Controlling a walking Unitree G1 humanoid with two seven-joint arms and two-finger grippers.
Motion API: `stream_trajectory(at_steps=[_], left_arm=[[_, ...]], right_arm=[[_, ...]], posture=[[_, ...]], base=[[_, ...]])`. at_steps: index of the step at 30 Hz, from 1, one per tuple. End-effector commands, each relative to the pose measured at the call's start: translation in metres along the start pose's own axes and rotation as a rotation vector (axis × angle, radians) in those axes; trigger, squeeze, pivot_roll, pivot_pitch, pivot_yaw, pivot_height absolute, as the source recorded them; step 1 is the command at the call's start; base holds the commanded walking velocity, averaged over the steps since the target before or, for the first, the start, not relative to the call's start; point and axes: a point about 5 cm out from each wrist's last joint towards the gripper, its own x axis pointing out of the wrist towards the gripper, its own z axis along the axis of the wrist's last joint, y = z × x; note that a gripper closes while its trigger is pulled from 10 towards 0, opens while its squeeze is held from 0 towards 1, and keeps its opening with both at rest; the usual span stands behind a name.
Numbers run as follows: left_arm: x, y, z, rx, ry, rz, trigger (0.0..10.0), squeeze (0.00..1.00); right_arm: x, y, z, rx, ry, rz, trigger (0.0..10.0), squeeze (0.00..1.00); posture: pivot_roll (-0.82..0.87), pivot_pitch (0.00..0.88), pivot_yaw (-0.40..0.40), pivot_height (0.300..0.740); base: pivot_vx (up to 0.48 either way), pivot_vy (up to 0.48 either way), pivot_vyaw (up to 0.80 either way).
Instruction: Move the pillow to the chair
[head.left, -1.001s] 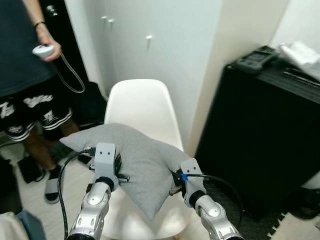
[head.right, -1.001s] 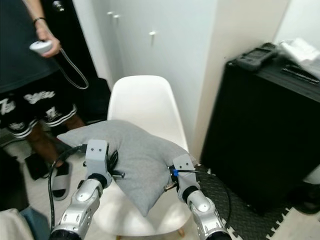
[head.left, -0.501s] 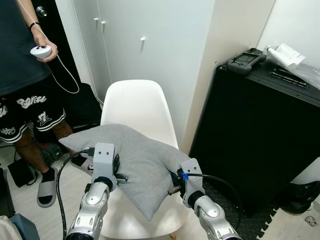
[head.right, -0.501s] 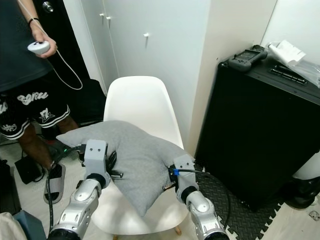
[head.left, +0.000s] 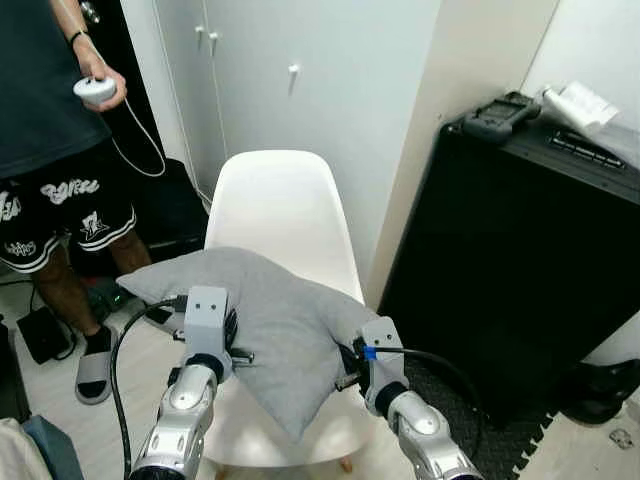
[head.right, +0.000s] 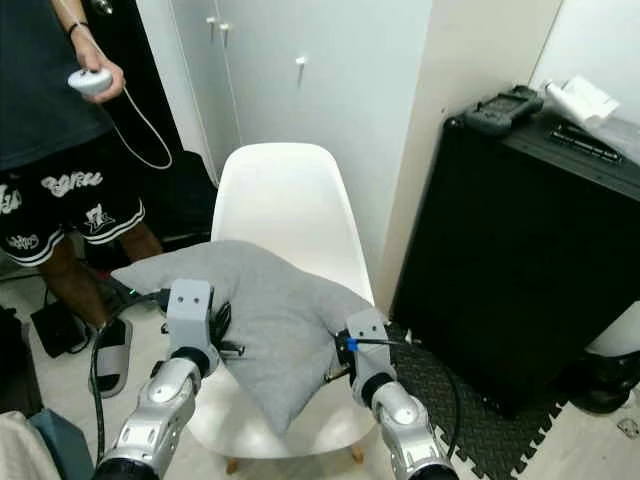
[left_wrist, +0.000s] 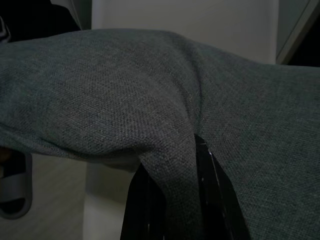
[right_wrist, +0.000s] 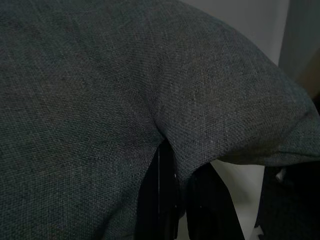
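Observation:
A grey pillow (head.left: 270, 320) hangs between my two grippers, just above the seat of a white shell chair (head.left: 283, 205). My left gripper (head.left: 232, 345) is shut on the pillow's left side; its black fingers (left_wrist: 212, 200) pinch a fold of the cloth (left_wrist: 150, 100). On the pillow's right corner my right gripper (head.left: 345, 365) is shut, its fingers (right_wrist: 160, 200) buried in the fabric (right_wrist: 100, 100). The pillow's lower corner droops toward the seat's front.
A person (head.left: 50, 130) stands at the left holding a white controller (head.left: 93, 88) on a cord. A black cabinet (head.left: 520, 260) with devices on top is close on the right. White cupboard doors (head.left: 300, 70) lie behind the chair. A dark mat (head.right: 470, 410) covers the floor at the right.
The camera has shifted slightly, so the scene sits a little differently. The pillow stays gripped on both sides above the seat. The person's hand with the controller has moved a bit.

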Motion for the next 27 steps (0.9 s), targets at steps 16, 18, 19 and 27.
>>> stream_trajectory(at_steps=[16, 18, 19, 27], left_arm=[[0.004, 0.015, 0.002, 0.037, -0.01, 0.049, 10.0, 0.0], [0.004, 0.016, 0.002, 0.043, -0.008, 0.05, 10.0, 0.0], [0.005, 0.017, 0.001, 0.049, -0.005, 0.054, 10.0, 0.0], [0.01, 0.022, 0.002, 0.066, -0.004, 0.092, 10.0, 0.0]], right_arm=[[0.0, -0.008, -0.001, -0.029, 0.024, -0.022, 10.0, 0.0], [0.0, -0.007, 0.0, -0.02, 0.009, -0.009, 10.0, 0.0], [0.0, -0.007, 0.0, -0.02, 0.008, -0.002, 10.0, 0.0], [0.007, -0.006, 0.006, -0.072, 0.014, 0.017, 10.0, 0.0]], posture=[[0.06, 0.056, -0.001, 0.613], [0.06, 0.06, -0.006, 0.608], [0.06, 0.06, -0.006, 0.603], [0.06, 0.082, -0.022, 0.598]], base=[[0.0, 0.0, 0.0], [0.0, 0.0, 0.0], [0.0, 0.0, 0.0], [0.0, 0.0, 0.0]])
